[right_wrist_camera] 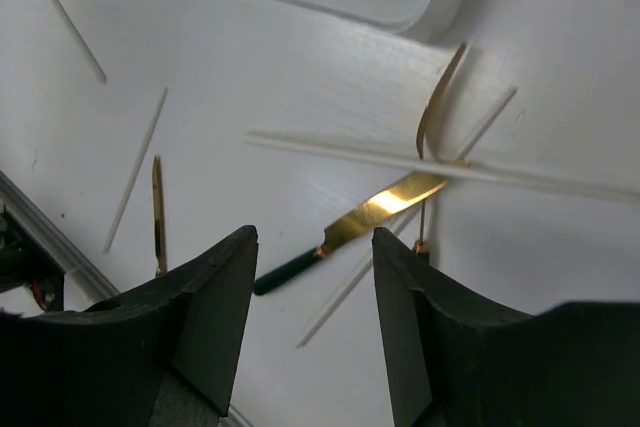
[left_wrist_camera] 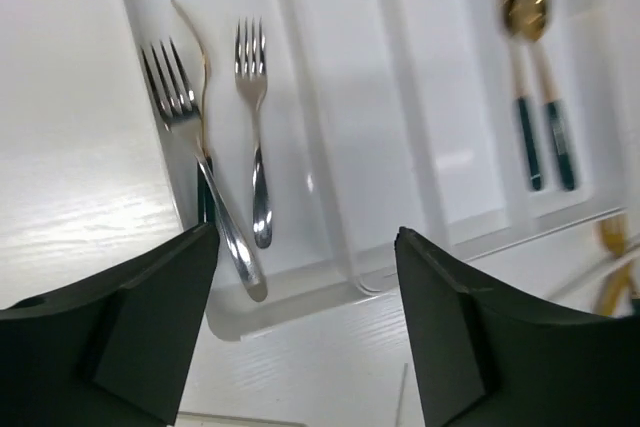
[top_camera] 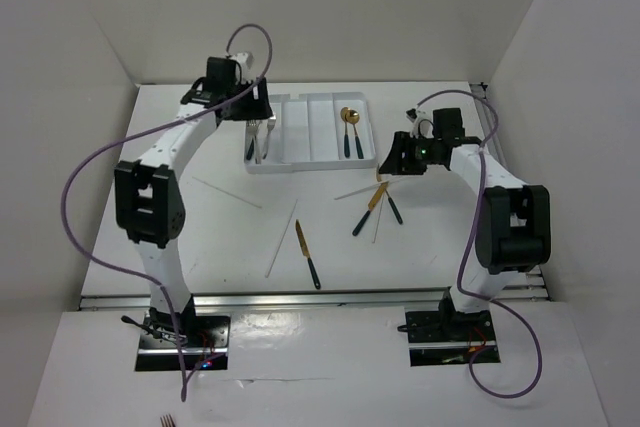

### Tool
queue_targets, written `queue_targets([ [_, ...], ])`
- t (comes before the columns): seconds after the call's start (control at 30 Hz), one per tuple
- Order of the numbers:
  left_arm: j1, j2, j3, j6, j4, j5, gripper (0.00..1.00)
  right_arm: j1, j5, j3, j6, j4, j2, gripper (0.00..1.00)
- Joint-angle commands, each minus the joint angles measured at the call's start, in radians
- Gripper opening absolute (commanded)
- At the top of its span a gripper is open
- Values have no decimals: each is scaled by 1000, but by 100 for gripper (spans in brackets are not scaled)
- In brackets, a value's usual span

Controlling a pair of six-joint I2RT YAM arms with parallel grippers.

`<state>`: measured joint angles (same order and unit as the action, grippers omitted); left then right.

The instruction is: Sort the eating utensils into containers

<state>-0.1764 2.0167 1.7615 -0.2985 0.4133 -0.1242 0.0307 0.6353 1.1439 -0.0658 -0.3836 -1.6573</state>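
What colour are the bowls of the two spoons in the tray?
Gold bowls on the spoons, dark green handles; clearest in left wrist view.

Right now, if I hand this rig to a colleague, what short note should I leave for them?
Left gripper: open, empty, above the fork slot of the tray.
Right gripper: open, empty, over a gold knife.
Done: forks in the leftmost slot, two spoons in another.
Left on the table: that knife, a second knife, another gold utensil, the chopsticks.
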Motion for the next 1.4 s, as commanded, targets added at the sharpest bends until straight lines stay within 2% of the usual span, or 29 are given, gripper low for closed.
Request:
queue_targets([
  [0.0, 2, -217, -49, -10, -88, 18, 86, 44, -6, -27, -11, -92, 74, 56],
  [0.03, 2, -245, -66, -10, -73, 18, 86, 57, 3, -41, -2, -92, 74, 56],
  [0.17, -8, -388, -176, 27, 19, -56, 75, 155, 12, -53, 53, -112, 108, 55],
  [0.2, -26, -429, -271, 27, 33, -57, 74, 178, 21, -64, 70, -112, 125, 55],
  [0.3, -75, -597, -475, 27, 33, -23, 76, 276, 49, -82, 144, -121, 162, 54],
  [0.4, -86, -677, -578, 6, 59, 17, 77, 376, 49, -114, 205, -133, 198, 51],
  [0.6, -77, -782, -613, -4, 90, 144, 80, 521, -12, -153, 213, -179, 225, 51],
  [0.77, -66, -825, -603, -4, 122, 271, 89, 687, -49, -208, 204, -189, 266, 51],
  [0.9, -43, -848, -594, -4, 168, 322, 91, 768, -75, -205, 192, -189, 191, 51],
  [1.17, 43, -963, -629, 15, 177, 385, 95, 804, -153, -152, 98, -176, 33, 51],
  [1.37, 74, -1036, -683, 36, 197, 385, 96, 896, -250, -81, 29, -146, -36, 55],
])
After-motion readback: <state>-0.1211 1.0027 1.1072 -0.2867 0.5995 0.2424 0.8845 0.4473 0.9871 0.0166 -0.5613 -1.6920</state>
